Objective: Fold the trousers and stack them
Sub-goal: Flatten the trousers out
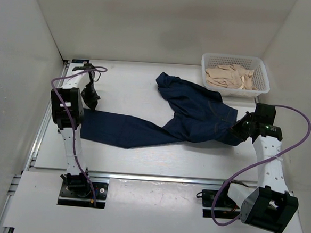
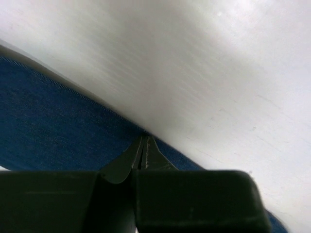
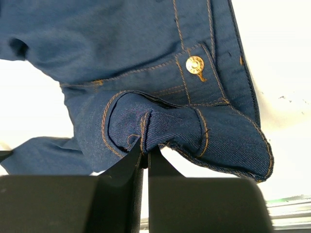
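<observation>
The trousers (image 1: 198, 117) are dark navy jeans spread over the table. One leg runs left to about the left arm, and the other is bunched toward the back. My left gripper (image 1: 91, 102) is at the far end of the long leg. In the left wrist view it (image 2: 144, 143) is shut, with its tips right on the edge of the denim (image 2: 48, 131). My right gripper (image 1: 239, 130) is at the waist end. In the right wrist view it (image 3: 145, 151) is shut on a fold of the waistband (image 3: 160, 121), below the brass button (image 3: 195, 64).
A white mesh basket (image 1: 262, 76) with beige cloth (image 1: 230, 76) in it stands at the back right, close behind the right gripper. White walls enclose the table on the left, back and right. A metal rail (image 1: 156, 178) runs along the front.
</observation>
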